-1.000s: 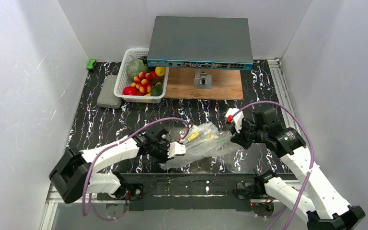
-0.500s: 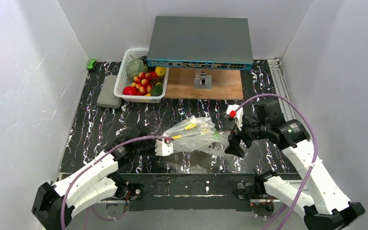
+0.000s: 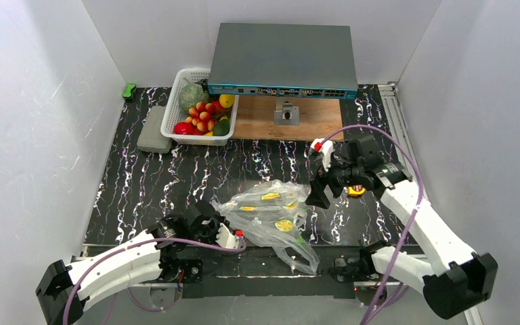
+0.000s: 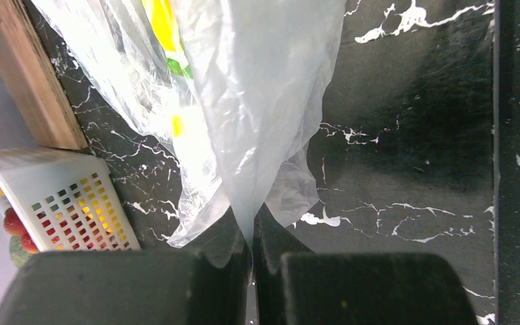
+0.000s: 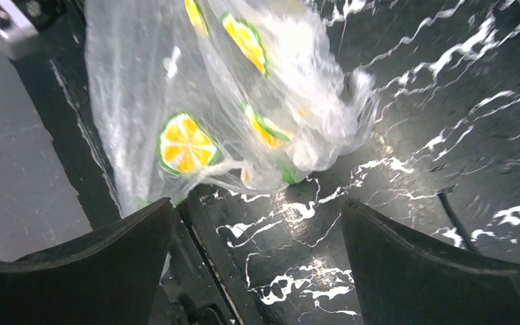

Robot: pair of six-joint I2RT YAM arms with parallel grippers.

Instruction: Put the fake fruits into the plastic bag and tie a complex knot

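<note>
One thin, clear plastic bag [image 3: 271,215] printed with lemon slices lies crumpled at your bench's near edge. Your left gripper [image 3: 233,233] pinches its end, and your right gripper [image 3: 317,193] hangs open beside it.

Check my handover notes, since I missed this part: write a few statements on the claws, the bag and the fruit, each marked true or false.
1. The left claw is shut on the plastic bag. True.
2. The right claw grips the bag too. False: it is open and holds nothing.
3. The fake fruits sit in the white basket. True.
4. The basket stands at the table's near right corner. False: it stands at the far left.
5. The bag already holds fruit. False: only its printed lemon slices show.
</note>
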